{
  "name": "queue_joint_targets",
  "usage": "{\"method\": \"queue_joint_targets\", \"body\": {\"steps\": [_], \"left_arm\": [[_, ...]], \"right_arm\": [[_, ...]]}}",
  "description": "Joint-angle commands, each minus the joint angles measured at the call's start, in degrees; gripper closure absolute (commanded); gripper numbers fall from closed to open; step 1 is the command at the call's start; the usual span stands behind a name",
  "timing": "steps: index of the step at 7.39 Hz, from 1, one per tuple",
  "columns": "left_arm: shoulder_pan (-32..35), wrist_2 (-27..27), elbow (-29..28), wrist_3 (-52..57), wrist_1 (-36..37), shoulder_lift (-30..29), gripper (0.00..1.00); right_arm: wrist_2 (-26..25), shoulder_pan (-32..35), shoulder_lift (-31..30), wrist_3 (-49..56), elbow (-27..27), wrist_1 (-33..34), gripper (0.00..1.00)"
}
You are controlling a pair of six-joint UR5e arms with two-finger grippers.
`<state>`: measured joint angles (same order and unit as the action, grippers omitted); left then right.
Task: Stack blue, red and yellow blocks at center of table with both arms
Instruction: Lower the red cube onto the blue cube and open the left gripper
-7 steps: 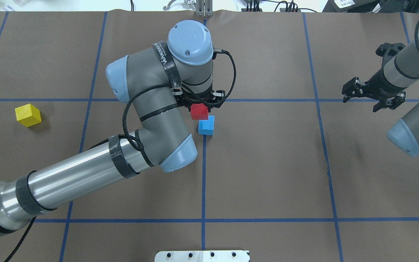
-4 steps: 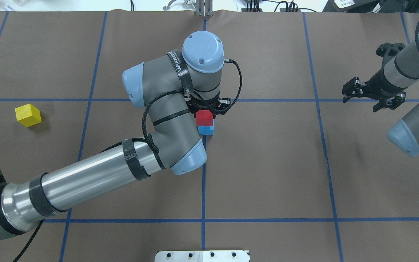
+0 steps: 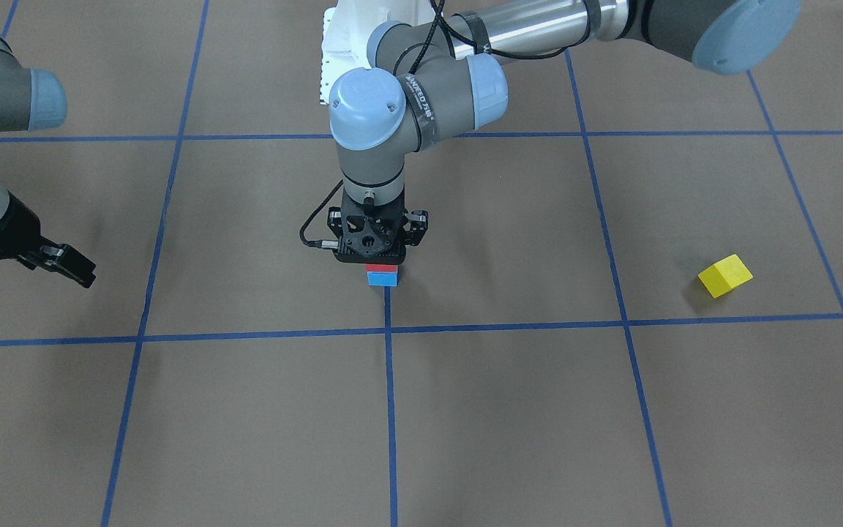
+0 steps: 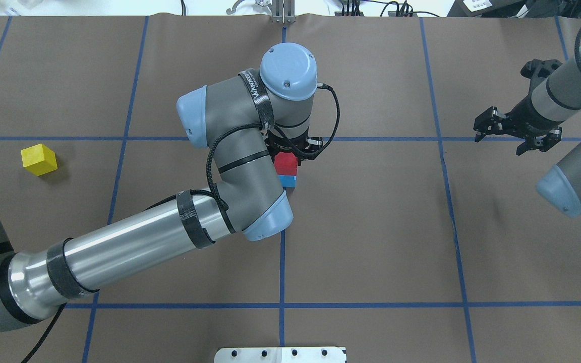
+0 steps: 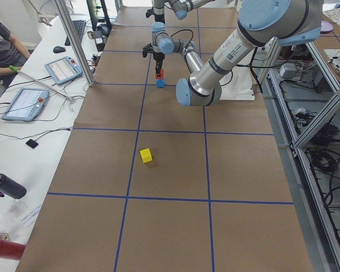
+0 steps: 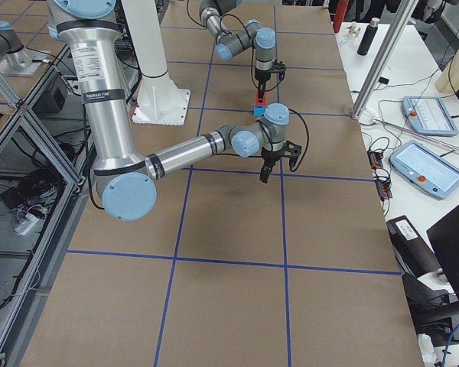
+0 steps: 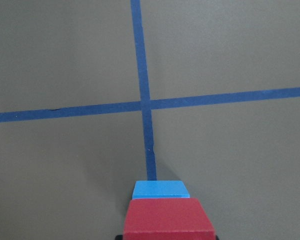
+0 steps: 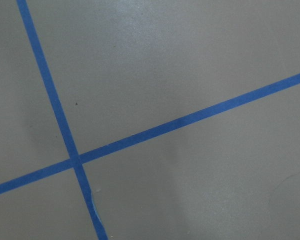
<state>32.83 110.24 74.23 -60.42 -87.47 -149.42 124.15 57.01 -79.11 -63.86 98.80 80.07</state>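
left claw (image 3: 376,256) grasps the red block (image 4: 286,164) atop the blue block (image 4: 286,182) mid-frame; right claw (image 4: 500,142) hangs released, right edge; yellow block (image 4: 39,159) far left on the surface (image 4: 371,242).

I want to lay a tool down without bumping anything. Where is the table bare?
Bare: the taped square between the blue block and the right gripper, and the operator-side row. Crowded: at the left gripper, shut on the red block; the yellow block sits far left.
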Motion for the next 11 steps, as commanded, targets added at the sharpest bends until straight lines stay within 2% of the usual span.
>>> {"method": "queue_joint_targets", "body": {"steps": [1,11], "left_arm": [[-0.05,0.15,-0.58,0.3,0.02,-0.09,1.0],[-0.05,0.06,-1.11,1.7,-0.42,-0.17,1.0]], "right_arm": [[0.04,-0.06,0.09,-0.13,-0.01,0.0,0.0],[0.04,-0.06,0.18,-0.3,-0.01,-0.09,0.0]]}}
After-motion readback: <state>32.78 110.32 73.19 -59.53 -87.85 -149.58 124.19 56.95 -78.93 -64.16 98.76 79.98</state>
